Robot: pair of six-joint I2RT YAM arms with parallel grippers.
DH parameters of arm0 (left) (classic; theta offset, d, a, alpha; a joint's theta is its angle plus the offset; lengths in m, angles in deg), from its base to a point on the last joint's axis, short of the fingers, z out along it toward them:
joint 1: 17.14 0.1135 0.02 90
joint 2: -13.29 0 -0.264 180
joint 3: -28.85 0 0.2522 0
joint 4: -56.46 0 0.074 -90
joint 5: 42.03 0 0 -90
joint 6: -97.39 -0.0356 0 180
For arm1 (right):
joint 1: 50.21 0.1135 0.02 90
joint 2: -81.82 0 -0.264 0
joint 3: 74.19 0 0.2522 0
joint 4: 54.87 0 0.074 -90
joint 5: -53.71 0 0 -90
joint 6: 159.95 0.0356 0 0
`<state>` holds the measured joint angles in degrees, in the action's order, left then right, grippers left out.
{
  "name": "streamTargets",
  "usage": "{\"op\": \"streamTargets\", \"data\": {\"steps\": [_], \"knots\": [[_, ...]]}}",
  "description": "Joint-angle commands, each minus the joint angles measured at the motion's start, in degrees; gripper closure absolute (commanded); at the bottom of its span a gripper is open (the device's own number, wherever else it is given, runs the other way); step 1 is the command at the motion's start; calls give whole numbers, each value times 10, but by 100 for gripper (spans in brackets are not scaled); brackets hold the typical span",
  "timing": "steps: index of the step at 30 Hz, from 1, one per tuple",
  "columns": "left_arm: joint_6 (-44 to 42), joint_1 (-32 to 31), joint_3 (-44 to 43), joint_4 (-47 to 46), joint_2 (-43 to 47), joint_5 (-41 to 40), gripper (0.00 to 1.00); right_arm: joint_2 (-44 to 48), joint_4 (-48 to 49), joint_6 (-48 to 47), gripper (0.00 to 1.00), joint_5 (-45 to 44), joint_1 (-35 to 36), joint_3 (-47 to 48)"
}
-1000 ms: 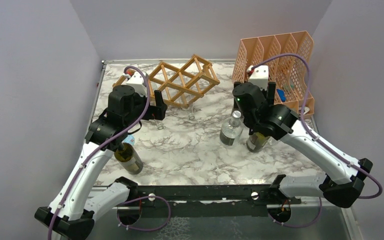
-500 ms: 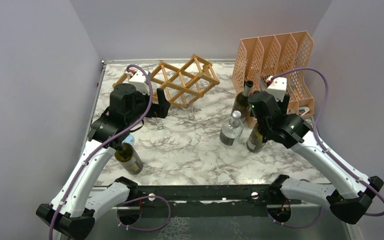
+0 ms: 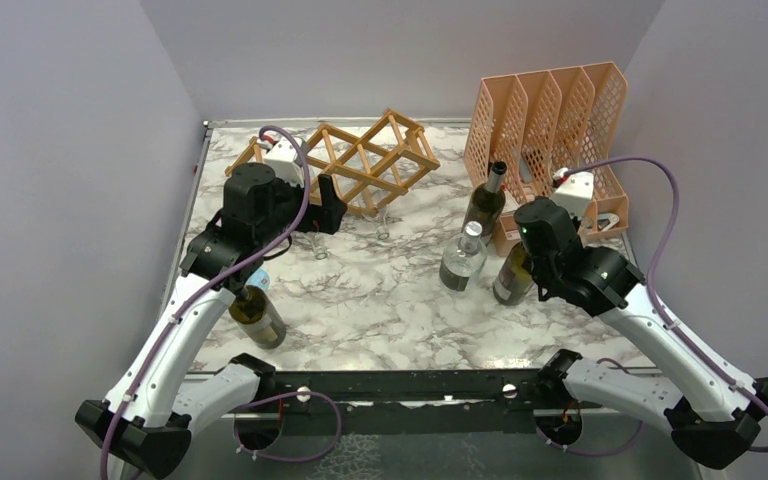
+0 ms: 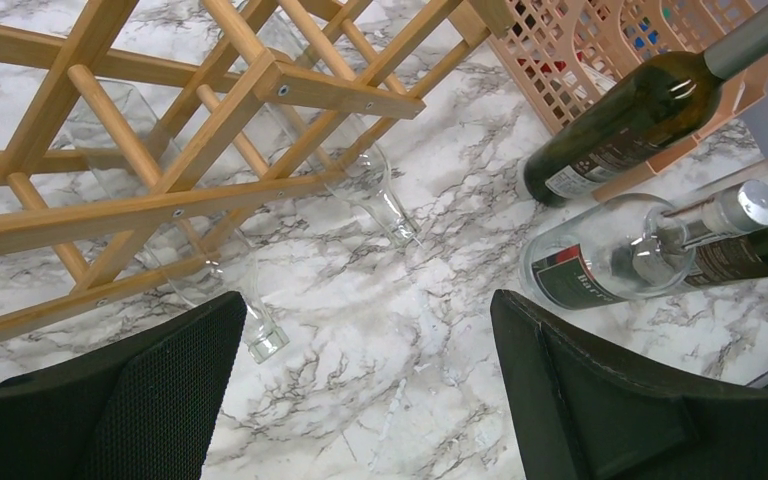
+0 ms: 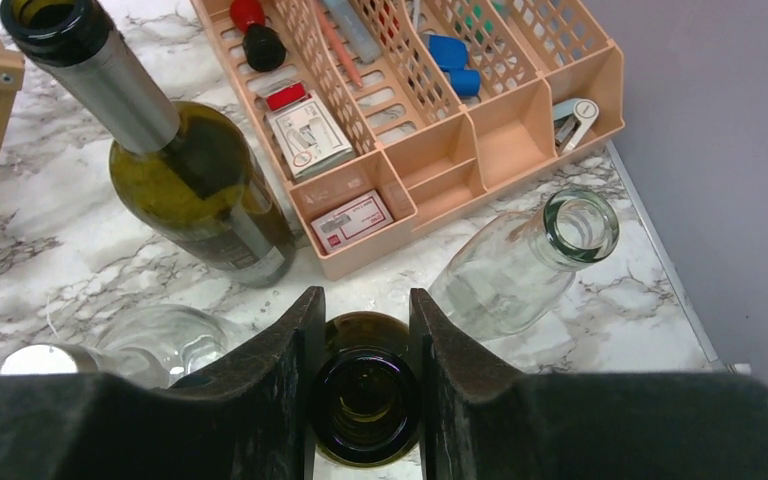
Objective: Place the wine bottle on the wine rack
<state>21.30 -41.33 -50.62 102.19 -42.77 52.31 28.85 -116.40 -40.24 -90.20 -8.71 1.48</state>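
over the table in the top view, the right arm [image 3: 600,280] has swung back from the peach file holder [image 3: 550,110] toward the near right. that uncovers a dark bottle with a silver neck [image 3: 484,205] and leaves the arm's wrist above the wine bottle [image 3: 512,278], which stands upright near the holder, well apart from the wine rack [image 3: 365,160]. the left gripper [image 3: 322,210] has edged closer to the rack. i judge the pickup is about done and the carry across not yet begun.

from the left wrist, the left gripper's claw [image 4: 360,400] is spread wide and holds nothing. the rack's sticks fill the upper left, with empty clear bottles under them. a clear bottle with a silver cap [image 4: 610,255] carries a dark label with a red patch; its lettering is too blurred to read, as is the dark bottle's pale label.

from the right wrist, the right gripper [image 5: 365,300] is closed on the wine bottle's open neck, its pads pressed against both sides of the rim. small printed cards in the holder cannot be read.
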Motion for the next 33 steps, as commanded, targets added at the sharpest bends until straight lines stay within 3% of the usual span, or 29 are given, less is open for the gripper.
{"op": "streamTargets", "data": {"steps": [1,3,8,11,15,22,33], "knots": [[-10,0,3,-40,7,51,1,13,4,-38,95,38,-3,9],[-16,0,13,-60,15,66,1,12,-9,-44,99,56,-3,27],[16,0,54,-115,49,23,1,26,-5,-110,99,122,-3,61],[23,0,41,-110,37,45,2,25,-10,-140,99,163,-3,79],[-2,0,35,-116,18,84,3,17,-21,-140,99,192,-3,68],[-7,0,54,-138,15,69,3,26,-35,-156,99,269,-3,95],[-5,0,77,-186,8,196,3,26,-16,-181,99,481,-3,97]]}}
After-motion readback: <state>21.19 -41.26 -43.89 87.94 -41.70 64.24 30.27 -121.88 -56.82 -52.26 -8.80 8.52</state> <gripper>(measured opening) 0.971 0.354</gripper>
